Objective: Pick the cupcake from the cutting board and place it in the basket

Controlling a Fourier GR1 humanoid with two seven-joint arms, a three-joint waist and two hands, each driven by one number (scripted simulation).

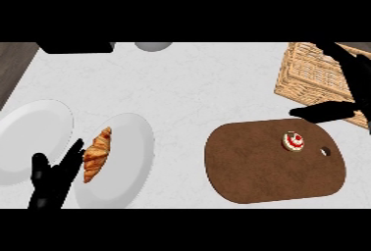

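A small cupcake (293,141) with white frosting and red bits stands near the far right corner of the brown cutting board (261,171). The woven basket (311,73) sits behind the board at the right edge of the view. My right hand (326,112) hovers over the board's far edge, between basket and cupcake. It is open, its fingers stretched to the left, and it is apart from the cupcake. It hides part of the basket's front. My left hand (51,179) rests open, fingers up, at the lower left.
Two white plates lie at the left: a bare one (29,137) and one (127,147) bearing a croissant (96,154). A dark object (76,47) and a grey round object (153,46) sit at the counter's far edge. The board has a small hole (325,151).
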